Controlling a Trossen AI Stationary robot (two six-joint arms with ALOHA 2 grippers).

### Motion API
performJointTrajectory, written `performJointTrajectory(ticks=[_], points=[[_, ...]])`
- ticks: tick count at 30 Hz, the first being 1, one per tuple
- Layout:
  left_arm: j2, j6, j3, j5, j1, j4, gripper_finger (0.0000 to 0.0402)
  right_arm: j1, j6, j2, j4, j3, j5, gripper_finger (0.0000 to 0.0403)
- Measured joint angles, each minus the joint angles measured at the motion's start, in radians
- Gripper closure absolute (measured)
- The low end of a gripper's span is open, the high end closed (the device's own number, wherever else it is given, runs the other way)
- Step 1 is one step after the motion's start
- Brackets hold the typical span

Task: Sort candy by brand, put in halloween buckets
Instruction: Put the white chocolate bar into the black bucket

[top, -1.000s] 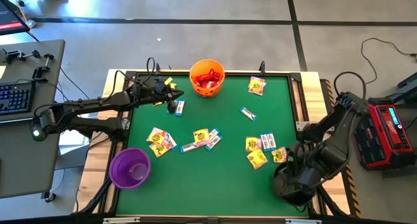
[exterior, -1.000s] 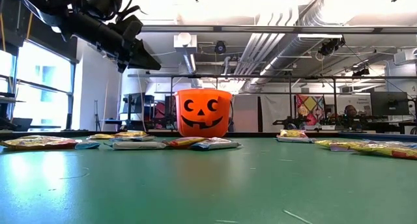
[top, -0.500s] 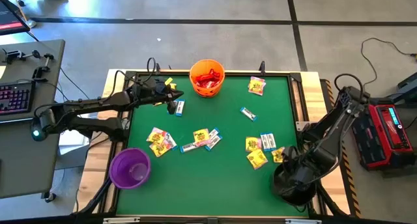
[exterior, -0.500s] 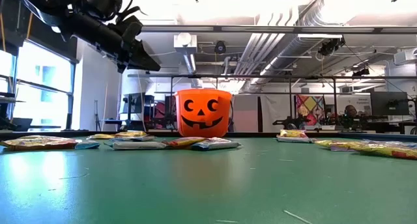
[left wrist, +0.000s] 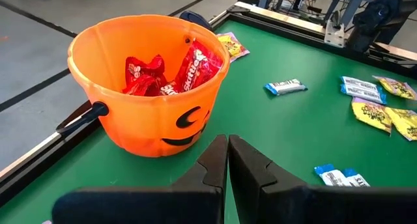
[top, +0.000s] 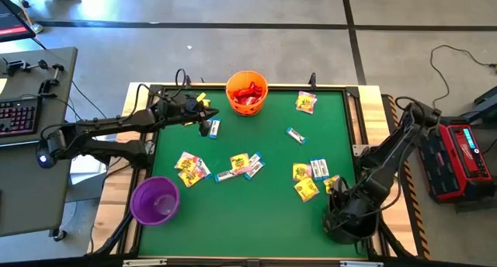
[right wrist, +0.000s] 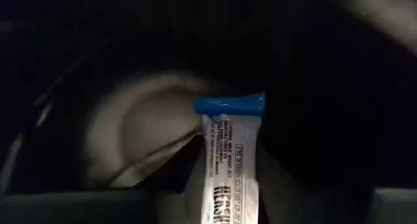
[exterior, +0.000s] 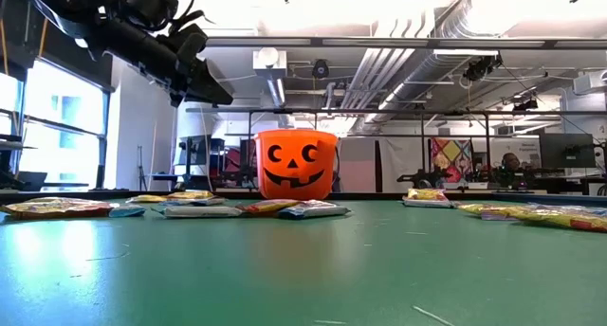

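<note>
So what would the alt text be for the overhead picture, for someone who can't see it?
Seen from above, a green table is scattered with small candy packets. An orange bucket holding red packets stands at the far edge and a purple bucket at a near corner. The right gripper reaches into a black bucket; the left gripper hovers beside the orange one.

Even overhead light, bright ceiling glare; right wrist view dark, perhaps blurred.

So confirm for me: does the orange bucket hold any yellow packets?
No: in the left wrist view the orange bucket holds only red packets.
</note>
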Motion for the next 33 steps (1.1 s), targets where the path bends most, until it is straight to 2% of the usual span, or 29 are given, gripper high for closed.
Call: performJointTrajectory(ticks=[9,20,28,33], points=[[0.0,0.0,0.0,0.0,0.0,0.0,0.0397,0.0,-0.033,0.0,-0.005,0.03,-0.001,0.0254],[0.0,0.019,0.0,0.0,0.0,0.001,0.0397,0.0,-0.07,0.0,-0.013,0.135,-0.001,0.0251],[0.0,0.026,0.0,0.0,0.0,0.001,0.0397,0.003,-0.143,0.0,-0.185,0.291,-0.013,0.0252],[0.0,0.027,0.0,0.0,0.0,0.001,0.0397,-0.001,-0.188,0.0,-0.332,0.404,-0.007,0.0273]])
